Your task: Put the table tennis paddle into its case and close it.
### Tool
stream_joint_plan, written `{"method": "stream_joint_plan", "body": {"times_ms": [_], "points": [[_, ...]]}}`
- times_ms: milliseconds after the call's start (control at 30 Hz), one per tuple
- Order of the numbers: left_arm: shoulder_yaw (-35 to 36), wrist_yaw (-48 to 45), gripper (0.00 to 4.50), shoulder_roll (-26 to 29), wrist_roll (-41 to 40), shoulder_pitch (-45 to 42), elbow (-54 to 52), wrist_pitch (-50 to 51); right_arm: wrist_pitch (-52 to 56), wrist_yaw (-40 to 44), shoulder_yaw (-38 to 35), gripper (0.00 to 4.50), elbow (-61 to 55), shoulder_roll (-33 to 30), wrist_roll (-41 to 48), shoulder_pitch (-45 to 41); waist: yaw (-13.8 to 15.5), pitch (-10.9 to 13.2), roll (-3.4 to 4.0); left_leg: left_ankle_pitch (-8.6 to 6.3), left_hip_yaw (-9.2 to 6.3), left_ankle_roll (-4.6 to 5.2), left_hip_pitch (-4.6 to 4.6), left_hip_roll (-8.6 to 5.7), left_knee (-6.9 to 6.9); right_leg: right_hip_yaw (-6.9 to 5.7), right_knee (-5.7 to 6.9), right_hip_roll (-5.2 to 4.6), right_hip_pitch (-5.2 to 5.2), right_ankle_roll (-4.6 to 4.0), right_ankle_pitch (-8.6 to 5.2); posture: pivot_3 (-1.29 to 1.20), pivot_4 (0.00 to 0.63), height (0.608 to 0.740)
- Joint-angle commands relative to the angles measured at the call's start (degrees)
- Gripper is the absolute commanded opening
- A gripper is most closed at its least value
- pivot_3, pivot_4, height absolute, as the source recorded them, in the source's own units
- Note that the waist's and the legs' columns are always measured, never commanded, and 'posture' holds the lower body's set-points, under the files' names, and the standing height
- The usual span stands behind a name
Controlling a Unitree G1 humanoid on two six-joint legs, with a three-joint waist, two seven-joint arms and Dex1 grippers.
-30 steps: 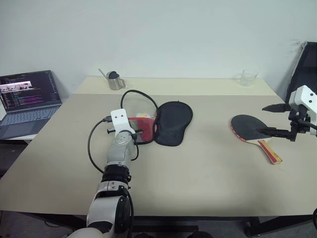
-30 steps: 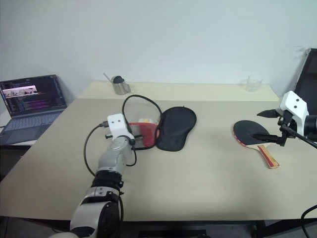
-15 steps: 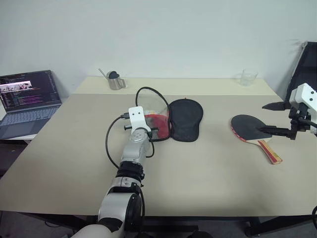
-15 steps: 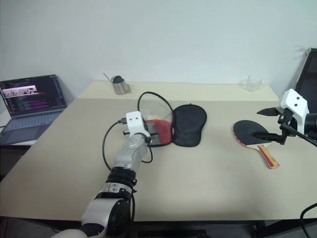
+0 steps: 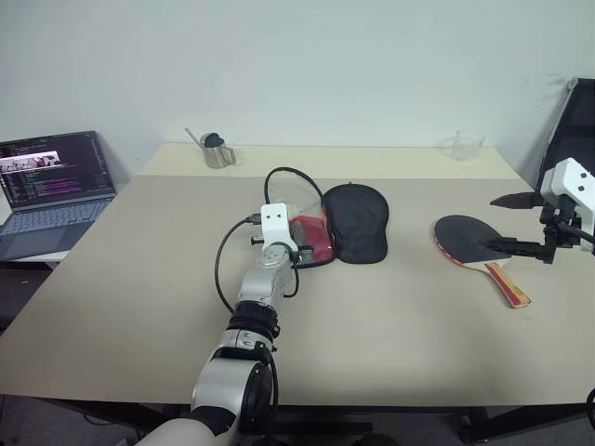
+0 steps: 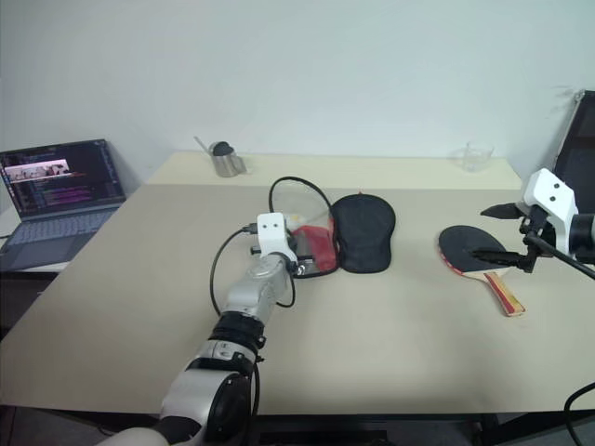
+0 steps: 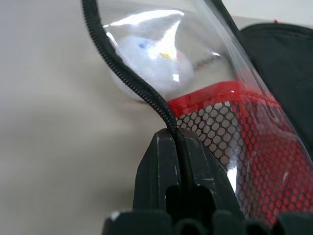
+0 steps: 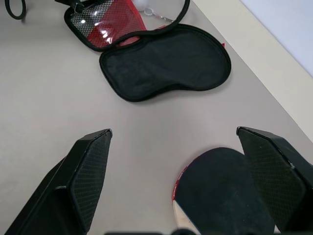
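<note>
The case lies open at the table's middle, its black half flat and its red mesh half beside it. My left gripper is shut on the black zip edge of the case's clear-windowed flap, which arches up from the fingers. A white ball shows behind the clear window. The table tennis paddle rests black face up at the right, handle toward the front edge. My right gripper hangs open well above the table by the paddle, holding nothing.
An open laptop sits on a side surface at the left. A metal cup and a clear glass stand along the far edge of the table. A black chair back rises at the right.
My left gripper has moved right, dragging the case across the table toward the paddle. The right gripper and the paddle have stayed put.
</note>
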Motion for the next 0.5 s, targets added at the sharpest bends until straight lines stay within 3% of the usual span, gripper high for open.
{"method": "stream_joint_plan", "body": {"times_ms": [33,267,367,500], "points": [[-0.6,-1.4,0.48,0.2,-0.5,-0.1,-3.3,1.2,0.1,-0.6,-0.7,4.5,-1.6,-0.4,0.5,-0.3,0.0,0.0,0.0,0.0,0.0,0.0,0.0,0.0,-0.01,0.0,-0.01,0.0,0.0,0.0,0.0,0.0,0.15,0.74],[-1.0,-2.5,2.85,2.1,0.2,1.6,-7.5,4.2,1.3,-2.7,-0.5,4.5,-2.2,0.6,-0.1,0.9,-0.1,0.0,0.0,0.0,0.01,0.0,-0.01,0.02,-0.02,0.01,-0.05,0.0,0.01,0.0,0.0,0.0,0.15,0.74],[-2.0,-6.4,3.91,5.3,0.3,3.0,-11.6,6.0,3.6,-8.2,0.3,4.5,-0.9,1.0,-3.2,0.9,-0.2,0.0,0.0,0.0,0.01,0.0,0.0,0.04,-0.04,0.01,-0.05,0.01,0.0,0.0,0.01,0.0,0.15,0.74],[-4.5,-15.8,3.91,11.8,-0.5,5.4,-18.4,7.8,9.9,-16.7,1.0,4.5,0.7,2.4,-6.8,0.9,-0.3,0.0,0.0,0.01,0.01,-0.01,0.02,0.09,-0.05,0.03,-0.04,0.01,0.0,-0.01,0.01,0.0,0.15,0.74]]}}
